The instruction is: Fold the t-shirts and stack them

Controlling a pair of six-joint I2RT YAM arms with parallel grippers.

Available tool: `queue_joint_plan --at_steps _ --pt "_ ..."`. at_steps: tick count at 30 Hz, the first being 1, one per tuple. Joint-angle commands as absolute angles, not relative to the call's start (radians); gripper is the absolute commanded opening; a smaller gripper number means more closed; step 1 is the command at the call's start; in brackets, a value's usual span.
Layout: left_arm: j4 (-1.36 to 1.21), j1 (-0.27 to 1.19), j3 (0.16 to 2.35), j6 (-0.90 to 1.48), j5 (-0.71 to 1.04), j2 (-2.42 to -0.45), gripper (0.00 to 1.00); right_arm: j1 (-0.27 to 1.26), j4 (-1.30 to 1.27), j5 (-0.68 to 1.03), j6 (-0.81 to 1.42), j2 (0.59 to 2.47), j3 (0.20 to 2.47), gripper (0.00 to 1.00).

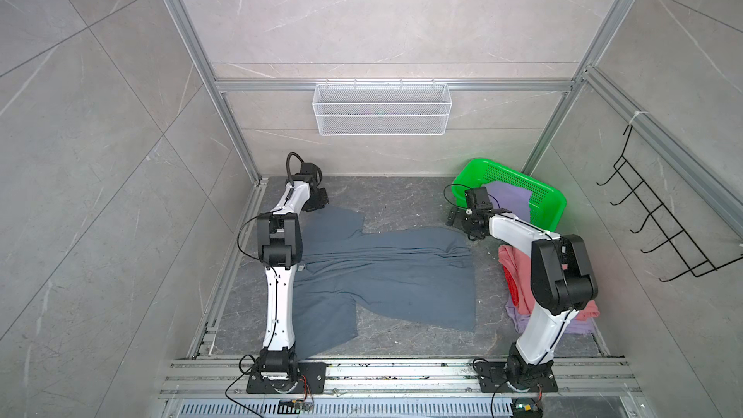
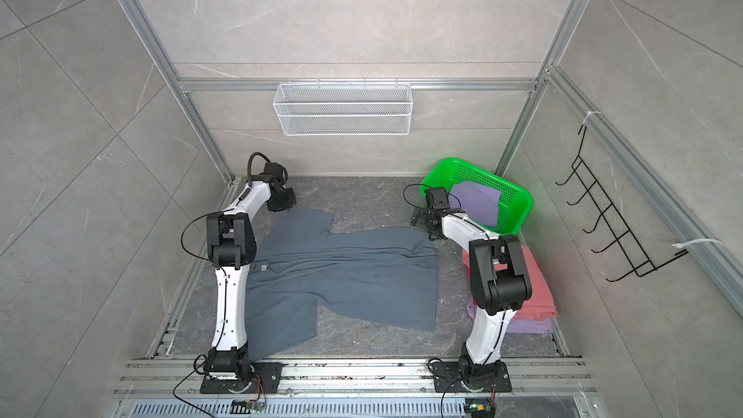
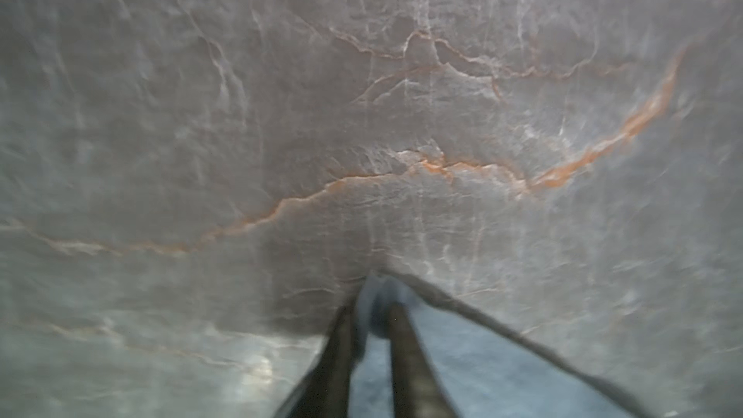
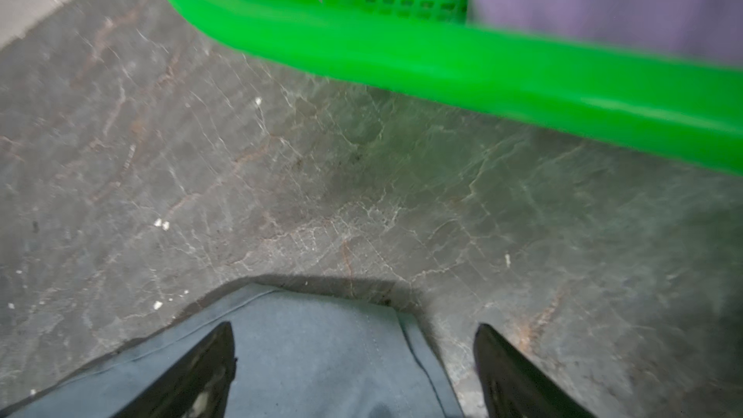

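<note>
Slate blue-grey t-shirt (image 1: 386, 275) is lying flat in the middle, a bit wrinkly, sleeves left, hem right. My left gripper (image 3: 370, 309) is pinched onto its far sleeve corner. The right gripper (image 4: 354, 327) hangs spread wide over the far hem corner. The small white neck label (image 2: 263, 267) is too tiny to read.

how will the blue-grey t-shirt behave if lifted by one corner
Probably floppy: the blue-grey t-shirt lies flat and wrinkled, so it should hang limp from the left pincer pinching its sleeve. Likely light, yet wide enough to drag across the table.
</note>
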State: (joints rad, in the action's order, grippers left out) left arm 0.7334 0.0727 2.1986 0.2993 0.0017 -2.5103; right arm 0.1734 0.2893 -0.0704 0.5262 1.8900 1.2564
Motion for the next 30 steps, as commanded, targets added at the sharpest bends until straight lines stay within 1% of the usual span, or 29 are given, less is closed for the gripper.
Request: queue_joint_plan --at_steps 1,6,9,11,12,13,14,15,18,20,24,30 --pt "0.763 0.085 2.166 0.305 -0.020 -2.512 0.00 0.173 0.343 -0.073 0.530 1.951 1.296 0.90" --pt "0.708 0.082 2.075 0.306 -0.037 -2.433 0.00 0.172 0.355 -0.061 0.554 2.025 1.347 0.85" --pt "0.688 0.076 2.038 0.307 -0.044 -2.391 0.00 0.173 0.391 -0.040 0.571 2.061 1.377 0.80" --pt "0.678 0.067 2.018 0.312 -0.032 -2.369 0.00 0.173 0.369 -0.004 0.589 2.063 1.363 0.76" --pt "0.675 0.062 2.011 0.316 -0.022 -2.358 0.00 0.173 0.355 0.015 0.595 2.063 1.353 0.70" --pt "0.669 0.059 2.004 0.322 -0.012 -2.346 0.00 0.177 0.342 0.032 0.599 2.061 1.343 0.60" --pt "0.662 0.055 1.996 0.327 0.001 -2.339 0.00 0.179 0.329 0.047 0.601 2.059 1.337 0.44" --pt "0.657 0.049 1.988 0.334 0.015 -2.339 0.00 0.180 0.308 0.061 0.604 2.052 1.324 0.34" --pt "0.634 0.034 1.962 0.346 0.063 -2.275 0.00 0.181 0.242 0.081 0.606 2.010 1.294 0.13" --pt "0.616 0.023 1.939 0.349 0.092 -2.241 0.00 0.181 0.204 0.075 0.594 1.969 1.283 0.06" --pt "0.562 -0.009 1.876 0.367 0.155 -2.153 0.00 0.181 0.160 0.041 0.543 1.871 1.288 0.01" --pt "0.473 -0.061 1.753 0.408 0.233 -2.012 0.00 0.181 0.170 0.007 0.502 1.756 1.275 0.00"
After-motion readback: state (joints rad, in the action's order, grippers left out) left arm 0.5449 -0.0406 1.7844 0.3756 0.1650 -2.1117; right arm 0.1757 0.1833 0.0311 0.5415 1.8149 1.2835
